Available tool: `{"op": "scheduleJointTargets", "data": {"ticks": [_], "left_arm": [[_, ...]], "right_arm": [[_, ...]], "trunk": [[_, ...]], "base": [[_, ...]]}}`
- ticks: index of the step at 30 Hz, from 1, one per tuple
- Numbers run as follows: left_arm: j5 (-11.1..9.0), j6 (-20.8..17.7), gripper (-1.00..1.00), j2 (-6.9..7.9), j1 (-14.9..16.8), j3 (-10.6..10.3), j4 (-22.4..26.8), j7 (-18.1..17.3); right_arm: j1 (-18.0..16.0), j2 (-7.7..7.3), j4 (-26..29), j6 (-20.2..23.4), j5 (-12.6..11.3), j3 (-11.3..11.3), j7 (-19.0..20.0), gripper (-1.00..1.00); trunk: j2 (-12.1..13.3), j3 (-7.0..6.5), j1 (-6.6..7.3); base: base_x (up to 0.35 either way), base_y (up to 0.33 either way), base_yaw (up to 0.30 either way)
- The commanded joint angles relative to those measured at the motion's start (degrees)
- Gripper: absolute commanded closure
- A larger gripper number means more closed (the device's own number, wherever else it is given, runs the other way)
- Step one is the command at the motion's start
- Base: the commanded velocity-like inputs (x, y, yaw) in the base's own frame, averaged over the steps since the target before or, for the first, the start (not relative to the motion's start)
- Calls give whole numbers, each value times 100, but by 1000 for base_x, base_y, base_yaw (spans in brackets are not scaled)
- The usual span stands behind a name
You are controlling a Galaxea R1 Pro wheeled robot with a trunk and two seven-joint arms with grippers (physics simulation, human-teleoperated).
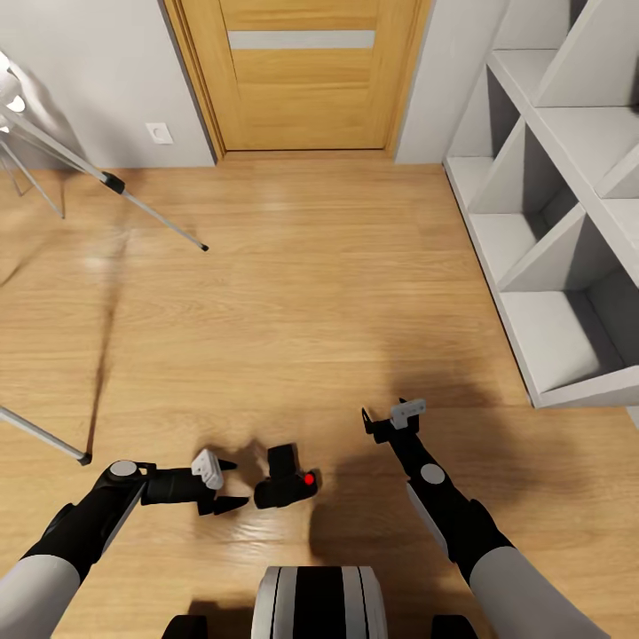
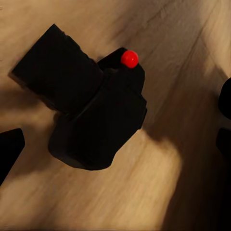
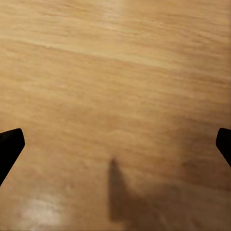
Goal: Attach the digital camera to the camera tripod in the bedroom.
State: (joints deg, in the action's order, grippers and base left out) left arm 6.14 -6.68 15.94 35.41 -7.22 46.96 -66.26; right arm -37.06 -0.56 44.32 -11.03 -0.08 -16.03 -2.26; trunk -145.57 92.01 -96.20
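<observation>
The digital camera (image 1: 286,480) lies on the light wood floor just in front of my base, a small black box with a red button (image 2: 129,58) on top. My left gripper (image 1: 238,485) is low over the floor, open, and pointing at the camera from its left; the fingertips (image 2: 9,150) stand wide apart and touch nothing. In the left wrist view the camera (image 2: 91,110) lies close ahead. My right gripper (image 1: 383,414) hovers open to the camera's right, over bare floor (image 3: 115,96). Silver legs of the camera tripod (image 1: 133,196) reach in at the far left.
A wooden door (image 1: 302,80) is shut in the far wall. White cube shelves (image 1: 550,266) line the right side. Another tripod leg (image 1: 44,436) ends on the floor near my left arm. Open wood floor lies between me and the door.
</observation>
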Motion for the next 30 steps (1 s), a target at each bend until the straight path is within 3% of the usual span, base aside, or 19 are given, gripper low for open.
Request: {"op": "scheduleJointTargets", "data": {"ticks": [1, 30], "left_arm": [[5, -57, -100, 14, 1, -8, 8, -18], [9, -9, -100, 67, 1, -36, -43, -10]], "right_arm": [[-3, -6, -2, -14, -1, -23, -23, -100], [-3, -6, -2, -135, -1, -37, -11, -100]], "trunk": [[-1, 3, 1], [-1, 3, 1]], "base": [[-12, -8, 0], [-2, -1, 0]]}}
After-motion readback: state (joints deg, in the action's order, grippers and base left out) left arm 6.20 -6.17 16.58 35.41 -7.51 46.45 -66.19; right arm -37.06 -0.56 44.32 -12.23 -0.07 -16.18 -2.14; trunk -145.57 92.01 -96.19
